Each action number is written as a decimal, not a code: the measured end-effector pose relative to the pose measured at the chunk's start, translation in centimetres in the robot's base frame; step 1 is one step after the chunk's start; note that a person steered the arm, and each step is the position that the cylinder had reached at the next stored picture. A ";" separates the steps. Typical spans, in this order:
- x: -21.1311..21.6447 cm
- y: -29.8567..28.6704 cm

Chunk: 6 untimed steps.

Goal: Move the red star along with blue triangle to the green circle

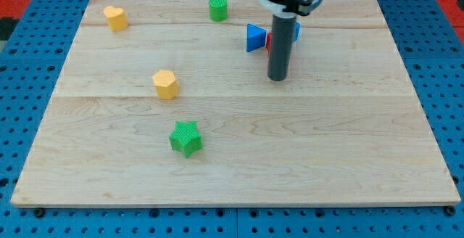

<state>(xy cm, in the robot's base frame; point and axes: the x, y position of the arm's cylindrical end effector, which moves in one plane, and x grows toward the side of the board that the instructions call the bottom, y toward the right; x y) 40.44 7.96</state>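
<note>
The green circle [218, 8] stands near the view's top, a little left of centre. The blue triangle [254, 38] lies to its lower right. The red star [268, 42] is mostly hidden behind the rod; only a sliver shows between the triangle and the rod. A bit of another blue block [296, 30] shows at the rod's right side. My tip [278, 78] rests on the board just below the red star and to the lower right of the blue triangle.
A yellow heart-like block [115, 18] sits at the view's top left. A yellow block [165, 84] lies left of centre. A green star [185, 138] lies below it. The wooden board [232, 173] is ringed by a blue perforated table.
</note>
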 end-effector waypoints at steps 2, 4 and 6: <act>0.0 6.1; -5.8 2.8; -6.9 -4.7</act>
